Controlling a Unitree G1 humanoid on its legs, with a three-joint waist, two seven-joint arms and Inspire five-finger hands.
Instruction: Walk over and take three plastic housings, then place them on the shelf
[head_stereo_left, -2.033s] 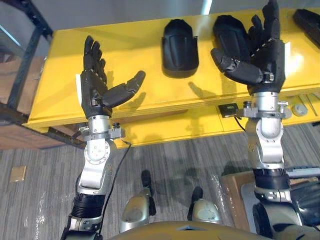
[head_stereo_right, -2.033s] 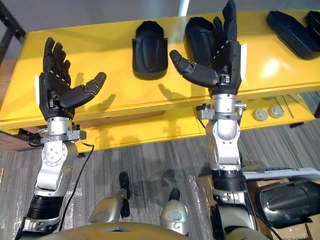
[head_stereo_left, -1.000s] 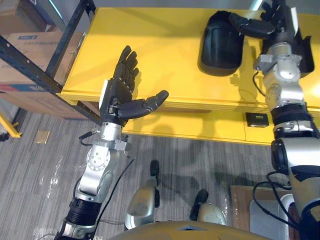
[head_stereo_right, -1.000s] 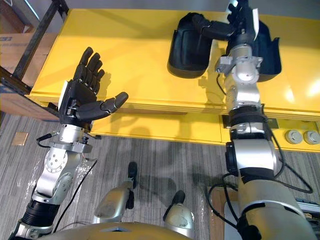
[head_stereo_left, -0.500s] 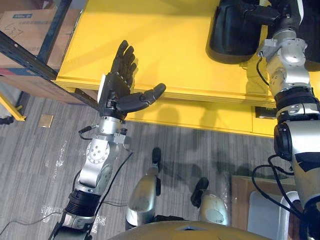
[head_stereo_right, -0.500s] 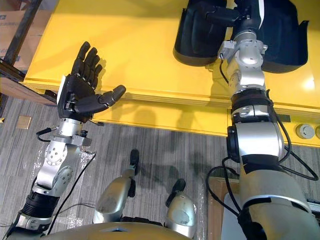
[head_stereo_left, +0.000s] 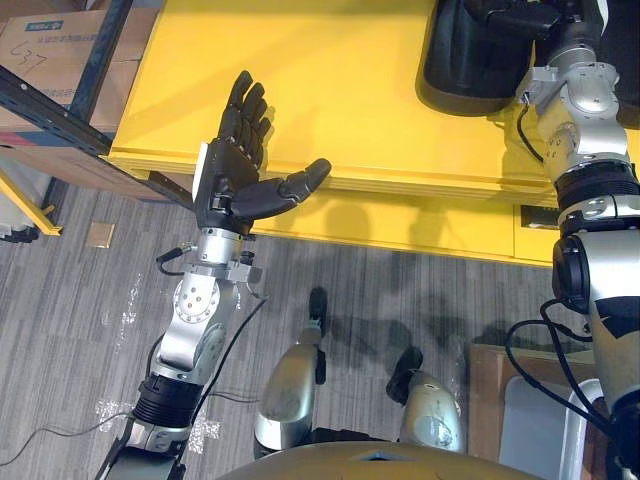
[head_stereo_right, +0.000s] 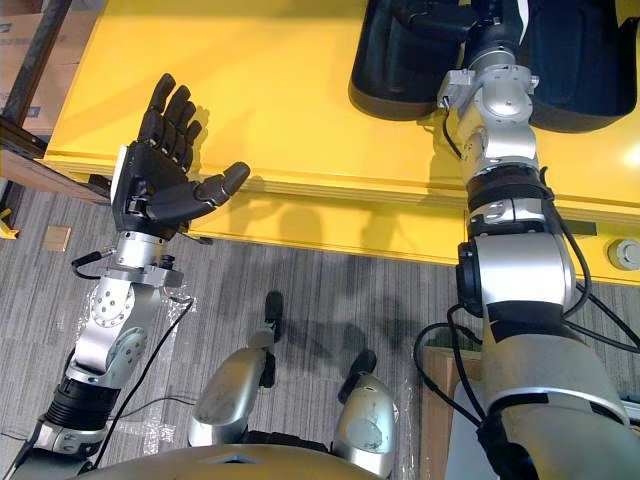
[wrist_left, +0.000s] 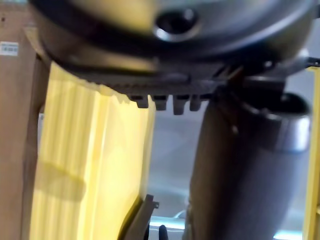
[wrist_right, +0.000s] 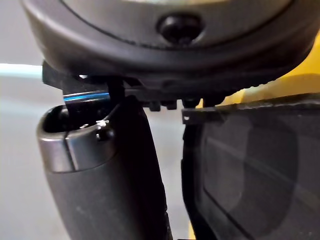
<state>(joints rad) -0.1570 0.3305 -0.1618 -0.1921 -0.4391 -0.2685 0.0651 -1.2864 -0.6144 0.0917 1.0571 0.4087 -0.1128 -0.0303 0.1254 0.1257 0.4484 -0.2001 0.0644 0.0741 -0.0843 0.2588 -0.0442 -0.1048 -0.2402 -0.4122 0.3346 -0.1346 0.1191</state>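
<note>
Compared with two seconds earlier, your right hand (head_stereo_left: 568, 18) had gone from standing upright before the yellow table (head_stereo_left: 330, 90) to the far part of it, and it was now at the black plastic housing (head_stereo_left: 465, 70). A second housing (head_stereo_right: 585, 70) lay just beside the first one, on the other side of that arm. Both housings rested on the table top. The right hand was open and not closed on anything, though it was cut by the edge of the view. Your left hand (head_stereo_left: 225, 185) hovered over the near edge of the table, palm facing inward, with fingers straight and apart, thumb out, and it held nothing. A cardboard box (head_stereo_left: 45, 45) sat in the dark shelf frame (head_stereo_left: 60, 115) to the left.
</note>
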